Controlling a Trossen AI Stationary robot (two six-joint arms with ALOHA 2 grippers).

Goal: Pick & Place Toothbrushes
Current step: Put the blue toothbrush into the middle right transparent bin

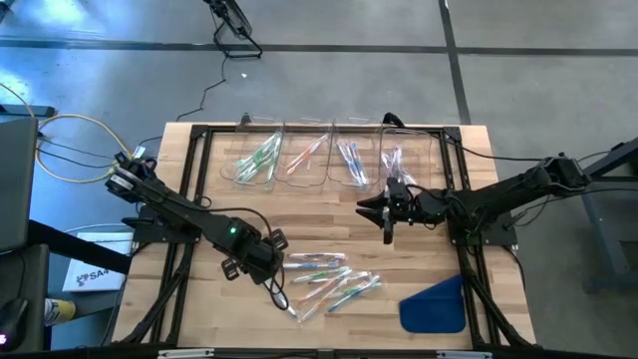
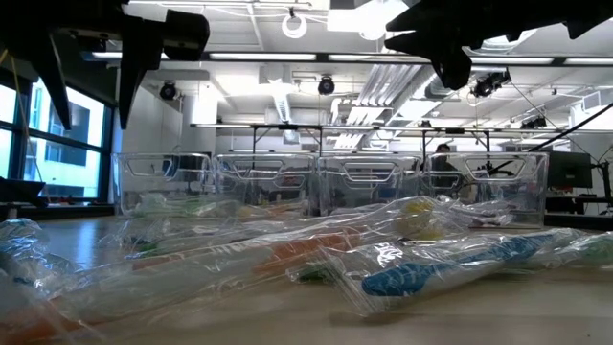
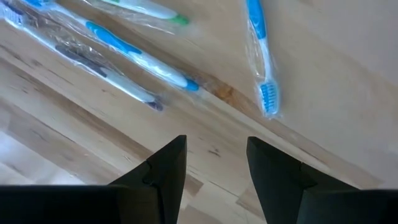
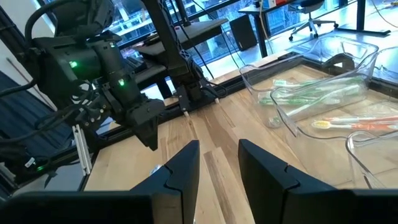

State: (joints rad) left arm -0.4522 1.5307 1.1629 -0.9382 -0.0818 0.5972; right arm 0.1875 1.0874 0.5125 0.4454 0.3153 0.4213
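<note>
A loose pile of clear-wrapped toothbrushes (image 1: 329, 279) lies flat on the wooden table near its front edge, blue, green and orange ones mixed. My left gripper (image 1: 271, 261) hangs over the pile's left end, pointing down and open; in the left wrist view only bare wood shows between its fingers (image 3: 211, 162), with a blue toothbrush (image 3: 261, 56) and others (image 3: 137, 53) just beyond. My right gripper (image 1: 386, 211) hovers roughly level above the table's middle, open and empty (image 4: 219, 162). The low view shows the wrapped toothbrushes (image 2: 431, 268) up close.
Several clear bins (image 1: 329, 155) stand in a row along the far edge, each holding sorted toothbrushes (image 4: 317, 93). A flat blue cloth-like piece (image 1: 434, 304) lies at the near right. Bare wood lies between the pile and the bins.
</note>
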